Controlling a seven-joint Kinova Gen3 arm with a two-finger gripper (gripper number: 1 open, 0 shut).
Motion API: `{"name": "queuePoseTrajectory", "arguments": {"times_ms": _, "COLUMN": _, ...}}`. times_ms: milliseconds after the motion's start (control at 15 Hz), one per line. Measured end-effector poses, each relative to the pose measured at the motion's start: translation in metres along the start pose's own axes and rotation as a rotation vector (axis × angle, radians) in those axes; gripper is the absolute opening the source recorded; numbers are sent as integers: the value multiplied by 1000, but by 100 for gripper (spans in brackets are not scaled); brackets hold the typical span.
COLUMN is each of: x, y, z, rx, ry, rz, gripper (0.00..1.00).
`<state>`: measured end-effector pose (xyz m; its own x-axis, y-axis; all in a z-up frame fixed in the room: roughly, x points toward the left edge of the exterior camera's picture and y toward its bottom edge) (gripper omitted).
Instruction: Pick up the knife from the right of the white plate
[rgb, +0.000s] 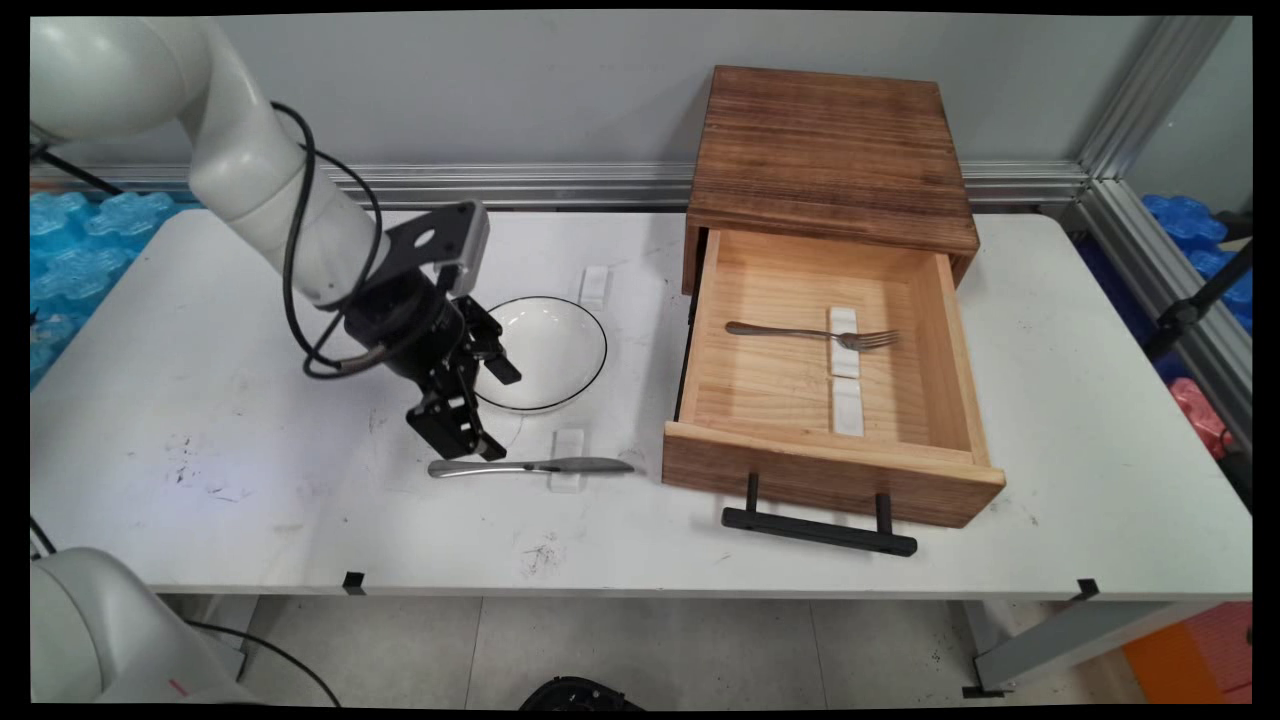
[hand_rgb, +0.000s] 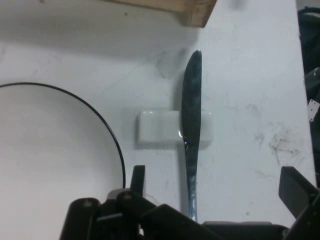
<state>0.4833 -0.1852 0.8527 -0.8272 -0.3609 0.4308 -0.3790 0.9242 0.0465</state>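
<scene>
My gripper (rgb: 500, 415) hangs open just above the table, over the handle end of a metal knife (rgb: 530, 466). The knife lies flat near the table's front, its blade resting across a small white block (rgb: 566, 458). In the hand view the knife (hand_rgb: 192, 115) runs up the middle between my two fingers (hand_rgb: 137, 177), which stand wide apart on either side of its handle. The white block (hand_rgb: 155, 129) sits under the blade. A white plate with a black rim (rgb: 545, 345) lies right behind the gripper, and its edge (hand_rgb: 117, 145) curves along the left of the hand view.
A wooden drawer box (rgb: 830, 150) stands at the back right with its drawer (rgb: 835, 470) pulled open. Inside lie a fork (rgb: 810, 332) and white blocks (rgb: 846, 410). The drawer's black handle (rgb: 818, 530) juts toward the front edge. Another white block (rgb: 594, 285) sits behind the plate.
</scene>
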Motion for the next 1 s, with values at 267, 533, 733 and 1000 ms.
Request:
{"name": "queuePoseTrajectory", "arguments": {"times_ms": 267, "x": -7, "y": 6, "z": 16, "rx": 12, "ry": -15, "rz": 11, "gripper": 100}}
{"name": "queuePoseTrajectory", "arguments": {"times_ms": 533, "x": -11, "y": 10, "z": 29, "rx": 18, "ry": -31, "rz": 29, "gripper": 100}}
{"name": "queuePoseTrajectory", "arguments": {"times_ms": 733, "x": -13, "y": 14, "z": 37, "rx": 23, "ry": -42, "rz": 40, "gripper": 100}}
{"name": "queuePoseTrajectory", "arguments": {"times_ms": 1000, "x": -13, "y": 16, "z": 44, "rx": 27, "ry": -46, "rz": 68, "gripper": 100}}
